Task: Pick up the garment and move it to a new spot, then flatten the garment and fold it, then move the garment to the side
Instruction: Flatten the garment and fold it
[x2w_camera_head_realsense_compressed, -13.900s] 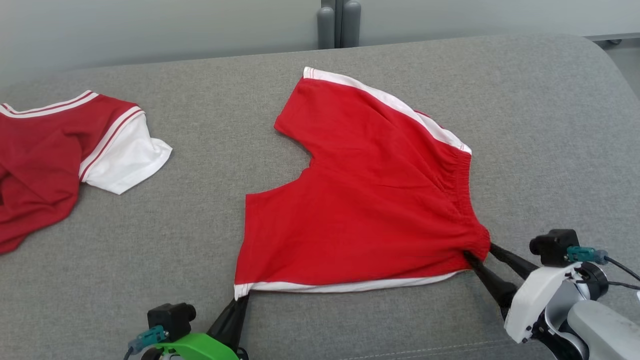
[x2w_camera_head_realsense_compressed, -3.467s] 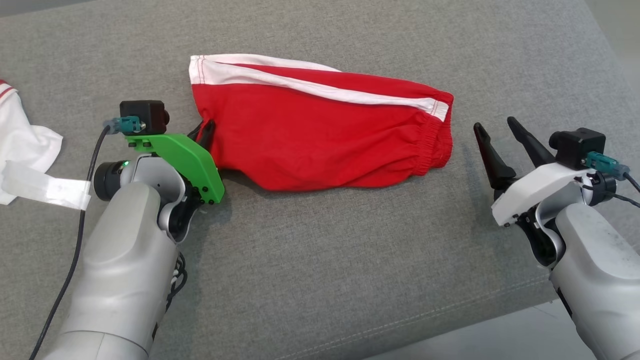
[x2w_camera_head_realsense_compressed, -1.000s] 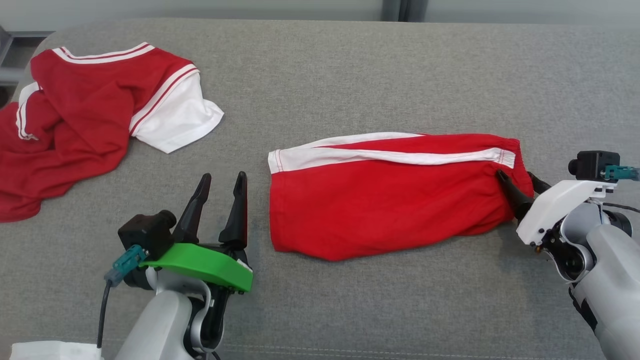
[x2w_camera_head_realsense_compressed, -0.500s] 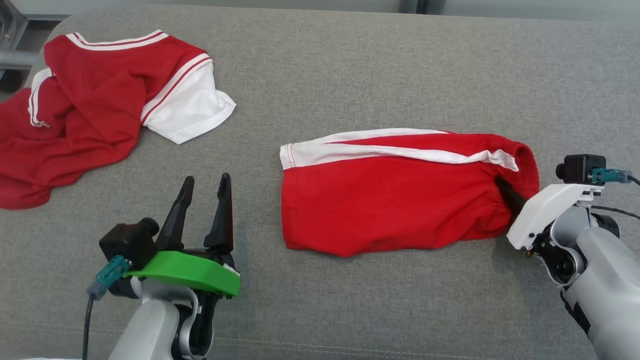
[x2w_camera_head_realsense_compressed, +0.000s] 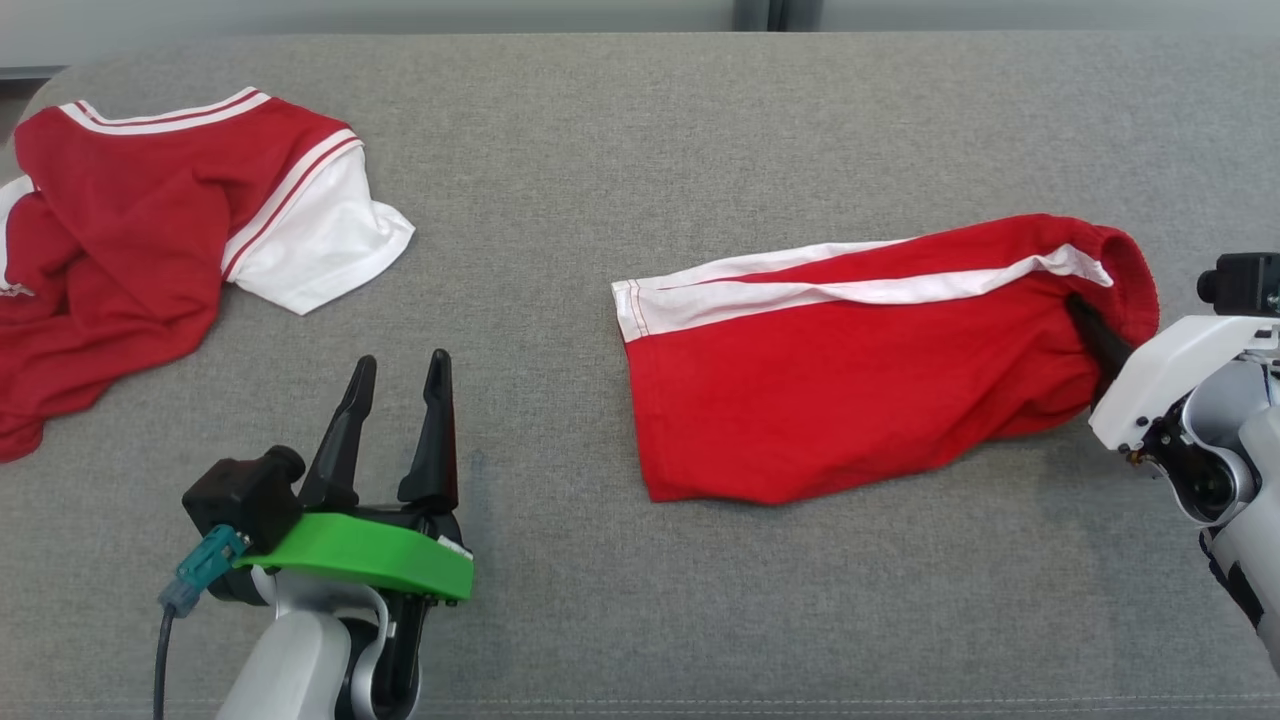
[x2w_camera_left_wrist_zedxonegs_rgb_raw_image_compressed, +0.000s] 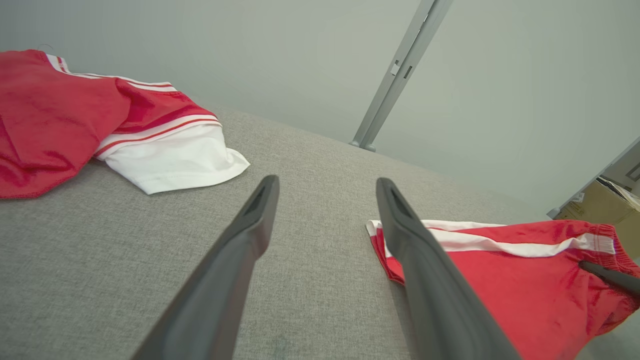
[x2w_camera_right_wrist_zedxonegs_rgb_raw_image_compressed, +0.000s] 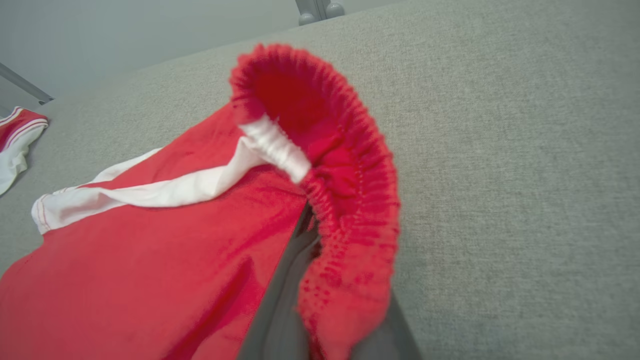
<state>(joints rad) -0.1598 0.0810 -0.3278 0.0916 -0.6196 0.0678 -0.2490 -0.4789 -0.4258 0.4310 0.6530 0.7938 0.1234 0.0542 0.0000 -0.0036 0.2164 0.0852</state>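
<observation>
The garment (x2w_camera_head_realsense_compressed: 850, 400) is a pair of red shorts with a white side stripe, folded in half lengthwise on the grey cushion. My right gripper (x2w_camera_head_realsense_compressed: 1082, 312) is shut on the elastic waistband at the garment's right end, which bunches and lifts around the fingers. The right wrist view shows the waistband (x2w_camera_right_wrist_zedxonegs_rgb_raw_image_compressed: 350, 165) curling over my right gripper (x2w_camera_right_wrist_zedxonegs_rgb_raw_image_compressed: 312, 217), with the garment (x2w_camera_right_wrist_zedxonegs_rgb_raw_image_compressed: 150, 260) trailing away to the left. My left gripper (x2w_camera_head_realsense_compressed: 402, 362) stands open at the lower left, apart from the garment's hem. Between its spread fingers (x2w_camera_left_wrist_zedxonegs_rgb_raw_image_compressed: 240, 250) is only bare cushion, and the garment (x2w_camera_left_wrist_zedxonegs_rgb_raw_image_compressed: 525, 280) lies to its right.
A red shirt with white sleeves (x2w_camera_head_realsense_compressed: 150, 230) lies crumpled at the far left of the cushion (x2w_camera_head_realsense_compressed: 600, 150), also seen as the shirt (x2w_camera_left_wrist_zedxonegs_rgb_raw_image_compressed: 60, 125) in the left wrist view. A grey metal post (x2w_camera_left_wrist_zedxonegs_rgb_raw_image_compressed: 400, 75) rises behind the cushion. Bare cushion separates the shirt from the garment.
My right gripper has shut on the waistband and dragged the garment to the right, away from the shirt. The head camera has shifted. My left gripper has opened.
</observation>
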